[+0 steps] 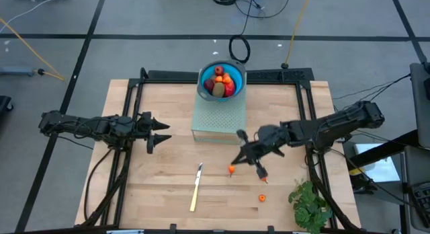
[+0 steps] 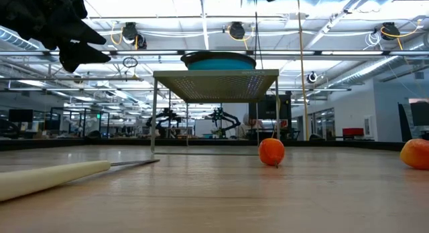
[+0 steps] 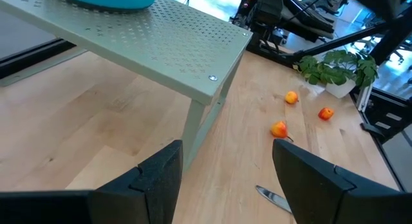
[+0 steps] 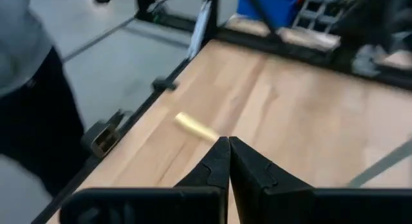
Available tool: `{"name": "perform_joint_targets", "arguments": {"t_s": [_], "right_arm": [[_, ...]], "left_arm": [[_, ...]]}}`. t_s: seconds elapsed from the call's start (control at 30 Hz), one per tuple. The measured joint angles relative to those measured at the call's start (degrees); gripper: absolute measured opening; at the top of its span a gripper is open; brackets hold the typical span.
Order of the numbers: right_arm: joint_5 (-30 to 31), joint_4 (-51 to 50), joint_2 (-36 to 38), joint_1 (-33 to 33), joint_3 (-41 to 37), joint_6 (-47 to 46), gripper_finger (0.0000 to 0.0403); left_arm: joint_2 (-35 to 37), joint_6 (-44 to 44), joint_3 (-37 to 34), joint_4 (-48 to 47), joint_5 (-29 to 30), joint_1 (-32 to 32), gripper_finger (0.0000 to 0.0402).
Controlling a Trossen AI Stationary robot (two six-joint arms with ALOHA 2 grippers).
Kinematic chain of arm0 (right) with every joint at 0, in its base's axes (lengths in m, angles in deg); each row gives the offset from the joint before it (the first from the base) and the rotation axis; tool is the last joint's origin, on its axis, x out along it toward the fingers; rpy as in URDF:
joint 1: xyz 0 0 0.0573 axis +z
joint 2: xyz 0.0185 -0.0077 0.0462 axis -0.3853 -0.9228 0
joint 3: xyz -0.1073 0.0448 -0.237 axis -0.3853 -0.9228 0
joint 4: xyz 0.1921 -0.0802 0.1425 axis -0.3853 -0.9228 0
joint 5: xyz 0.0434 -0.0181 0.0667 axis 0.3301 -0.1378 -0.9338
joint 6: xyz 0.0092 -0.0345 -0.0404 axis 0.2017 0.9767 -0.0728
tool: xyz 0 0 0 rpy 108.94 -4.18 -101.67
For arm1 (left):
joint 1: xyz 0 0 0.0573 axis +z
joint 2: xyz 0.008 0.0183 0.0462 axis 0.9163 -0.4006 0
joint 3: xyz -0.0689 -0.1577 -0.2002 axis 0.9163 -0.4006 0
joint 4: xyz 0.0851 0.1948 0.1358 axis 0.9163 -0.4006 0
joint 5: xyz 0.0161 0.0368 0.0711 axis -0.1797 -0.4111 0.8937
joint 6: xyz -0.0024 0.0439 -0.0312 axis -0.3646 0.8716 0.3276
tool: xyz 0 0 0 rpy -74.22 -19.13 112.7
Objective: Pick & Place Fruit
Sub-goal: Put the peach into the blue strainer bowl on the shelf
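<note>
A blue bowl (image 1: pixel 222 78) heaped with fruit (image 1: pixel 222 81) sits atop a pale green perforated stand (image 1: pixel 216 117) at the upper centre of the high view, near the far edge of the wooden surface (image 1: pixel 168 180). The bowl holds red, orange and olive-brown pieces packed together.

Three small orange pieces lie loose on the surface. One small orange piece (image 1: pixel 231 170) rests just below centre of the high view, near the right tool (image 1: pixel 246 155); a second (image 1: pixel 262 198) lies lower right, close to the leafy green bunch (image 1: pixel 310 204). The left wrist view shows all three grouped near the greenery. In the low view, one orange ball (image 2: pixel 271 151) stands right of centre in front of the stand and another (image 2: pixel 415 153) sits at the right edge.

The right tool hangs above the surface right of centre in the high view, its fingers pressed together with nothing between them, as the right wrist view shows. The left tool (image 1: pixel 160 131) waits at the left of the high view, fingers spread apart and empty, pointing toward the stand.

A pale-handled knife (image 1: pixel 196 188) lies lower centre, well apart from the bowl.
</note>
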Motion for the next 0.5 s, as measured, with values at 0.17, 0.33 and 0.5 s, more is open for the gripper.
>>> {"name": "perform_joint_targets", "arguments": {"t_s": [0.17,0.33,0.5], "right_arm": [[2.8,0.0,0.1,4.7,-2.4,-4.9,0.0001],[7.6,-5.0,0.0,8.3,-3.5,-15.2,0.0],[7.6,-13.8,0.1,11.1,-3.5,-31.4,0.0]], "left_arm": [[0.0,-0.3,0.0,0.0,-1.5,0.0,0.0241],[0.0,-0.3,0.0,0.1,-1.5,0.0,0.0241],[0.0,-0.3,0.0,0.1,-1.5,0.0,0.0241]]}}
